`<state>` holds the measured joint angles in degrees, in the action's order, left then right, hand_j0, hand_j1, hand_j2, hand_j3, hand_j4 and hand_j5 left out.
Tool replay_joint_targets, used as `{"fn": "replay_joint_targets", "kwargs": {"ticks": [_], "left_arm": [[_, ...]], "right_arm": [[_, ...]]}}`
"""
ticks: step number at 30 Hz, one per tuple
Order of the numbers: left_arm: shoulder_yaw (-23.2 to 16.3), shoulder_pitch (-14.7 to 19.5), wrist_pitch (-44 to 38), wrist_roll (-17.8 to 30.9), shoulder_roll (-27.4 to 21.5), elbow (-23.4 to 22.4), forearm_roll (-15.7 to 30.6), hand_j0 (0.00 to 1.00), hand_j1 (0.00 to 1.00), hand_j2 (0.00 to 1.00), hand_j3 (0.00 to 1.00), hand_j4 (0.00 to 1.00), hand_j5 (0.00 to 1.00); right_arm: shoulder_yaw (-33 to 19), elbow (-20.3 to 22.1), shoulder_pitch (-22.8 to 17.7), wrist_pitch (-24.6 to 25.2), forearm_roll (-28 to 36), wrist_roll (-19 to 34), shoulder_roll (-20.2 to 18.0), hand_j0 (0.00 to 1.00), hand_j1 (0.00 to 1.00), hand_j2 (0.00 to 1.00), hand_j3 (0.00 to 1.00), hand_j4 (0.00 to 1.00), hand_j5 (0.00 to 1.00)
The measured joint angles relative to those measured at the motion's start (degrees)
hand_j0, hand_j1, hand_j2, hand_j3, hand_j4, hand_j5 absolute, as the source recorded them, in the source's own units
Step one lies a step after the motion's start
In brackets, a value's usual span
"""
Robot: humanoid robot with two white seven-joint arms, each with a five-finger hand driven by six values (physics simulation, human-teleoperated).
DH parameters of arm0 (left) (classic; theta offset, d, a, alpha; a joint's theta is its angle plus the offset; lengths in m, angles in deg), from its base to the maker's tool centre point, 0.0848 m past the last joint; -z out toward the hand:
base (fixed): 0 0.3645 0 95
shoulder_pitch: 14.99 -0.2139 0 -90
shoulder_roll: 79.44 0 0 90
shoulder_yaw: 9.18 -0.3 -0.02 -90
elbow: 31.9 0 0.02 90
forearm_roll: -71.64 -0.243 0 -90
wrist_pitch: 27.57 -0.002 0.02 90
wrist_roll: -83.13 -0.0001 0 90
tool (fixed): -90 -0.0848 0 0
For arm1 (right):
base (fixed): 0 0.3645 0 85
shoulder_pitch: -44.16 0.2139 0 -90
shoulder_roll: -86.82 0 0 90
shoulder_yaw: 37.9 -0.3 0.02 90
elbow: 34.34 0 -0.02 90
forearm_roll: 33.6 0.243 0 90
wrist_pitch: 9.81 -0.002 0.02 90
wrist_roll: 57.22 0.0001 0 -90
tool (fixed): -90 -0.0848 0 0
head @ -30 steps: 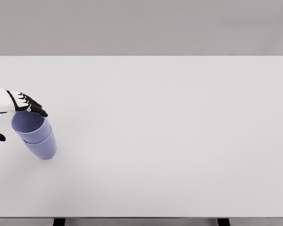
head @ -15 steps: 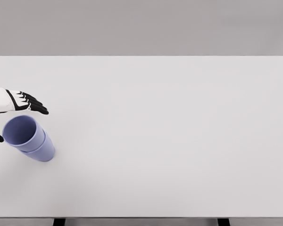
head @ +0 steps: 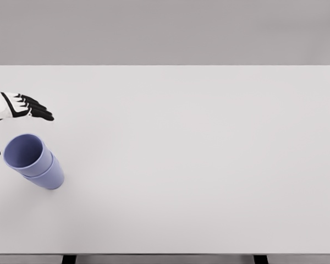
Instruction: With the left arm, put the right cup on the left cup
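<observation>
Just below the left hand [head: 23, 106], whose fingers are spread wide and hold nothing, one cup [head: 24, 155] sits nested in the other cup [head: 48, 175], so I judge only pulling away remains.

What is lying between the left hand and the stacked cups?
Nothing: in the head view, only bare table separates the open left hand from the stacked cups.

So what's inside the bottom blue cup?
Another round blue plastic cup sits nested inside the lower blue cup, leaning left. The upper cup's mouth looks empty. The lower cup's inside is covered, so nothing else there can be seen.
</observation>
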<state>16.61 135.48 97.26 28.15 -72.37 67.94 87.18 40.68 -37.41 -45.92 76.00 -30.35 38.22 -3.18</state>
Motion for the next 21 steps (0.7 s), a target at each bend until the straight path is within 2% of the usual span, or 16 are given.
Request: {"fn": "replay_joint_targets", "kwargs": {"ticks": [7, 12, 21], "left_arm": [[3.5, 0.0, 0.1, 0.0, 3.1, -2.8, -2.4, 1.00, 1.00, 1.00, 1.00, 1.00, 1.00], [6.6, 1.0, 0.3, 0.0, 9.8, -7.7, -5.6, 1.00, 1.00, 1.00, 1.00, 1.00, 1.00], [7.3, 1.1, 0.2, 0.0, 21.1, -14.6, -9.7, 1.00, 1.00, 1.00, 1.00, 1.00, 1.00]], "right_arm": [[0.0, 0.0, 0.0, 0.0, 0.0, 0.0, 0.0, 1.00, 1.00, 1.00, 1.00, 1.00, 1.00], [0.0, 0.0, 0.0, 0.0, 0.0, 0.0, 0.0, 1.00, 1.00, 1.00, 1.00, 1.00, 1.00], [0.0, 0.0, 0.0, 0.0, 0.0, 0.0, 0.0, 1.00, 1.00, 1.00, 1.00, 1.00, 1.00]]}}
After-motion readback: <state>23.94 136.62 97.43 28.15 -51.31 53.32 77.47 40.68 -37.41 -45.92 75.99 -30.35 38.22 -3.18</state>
